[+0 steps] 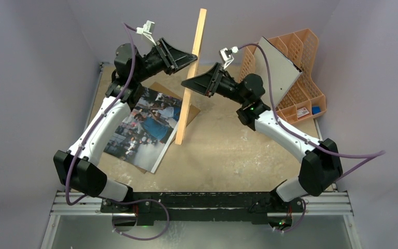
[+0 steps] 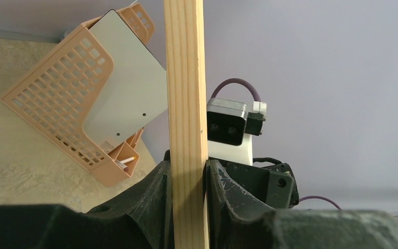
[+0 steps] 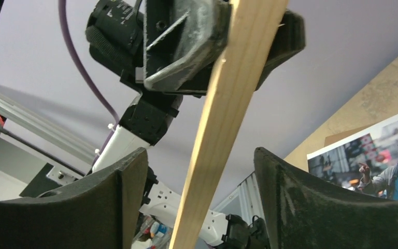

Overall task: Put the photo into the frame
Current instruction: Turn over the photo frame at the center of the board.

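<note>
The frame (image 1: 190,78) is held on edge, seen as a thin light wood strip, clear of the table. My left gripper (image 1: 194,56) is shut on its upper part; in the left wrist view both fingers press the wood (image 2: 186,104) at the gripper (image 2: 188,199). My right gripper (image 1: 184,83) is open, its fingers on either side of the frame (image 3: 228,119) without touching it, shown in the right wrist view (image 3: 199,171). The photo (image 1: 145,127) lies face up on the table at the left, also in the right wrist view (image 3: 378,161).
A brown hardboard panel (image 1: 158,87) lies under the photo's far end. An orange lattice organizer (image 1: 303,78) stands at the back right with a white-grey board (image 1: 279,67) leaning in it; both show in the left wrist view (image 2: 52,98), (image 2: 127,78).
</note>
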